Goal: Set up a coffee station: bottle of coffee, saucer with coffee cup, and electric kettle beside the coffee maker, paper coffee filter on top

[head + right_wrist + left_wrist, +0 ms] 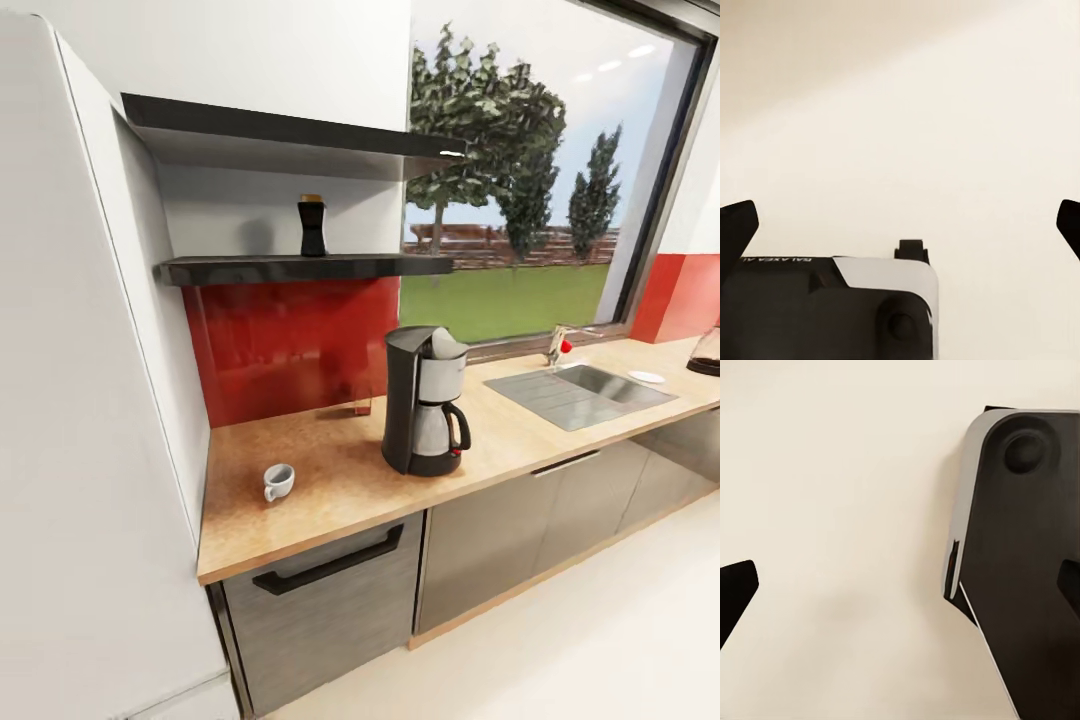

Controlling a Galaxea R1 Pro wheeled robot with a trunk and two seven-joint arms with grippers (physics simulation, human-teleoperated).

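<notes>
From the head camera I see the desk running under a window. The coffee maker stands upright near the front edge, a white filter sitting in its top. The cup rests on the desk well left of it, near the white cabinet. The coffee bottle stands upright on the lower shelf, above the red backsplash. Right of the maker lies the sink; the kettle is at the far right edge, a small white saucer near it. My left hand is released, fingertips wide apart over pale floor. My right hand is likewise released.
</notes>
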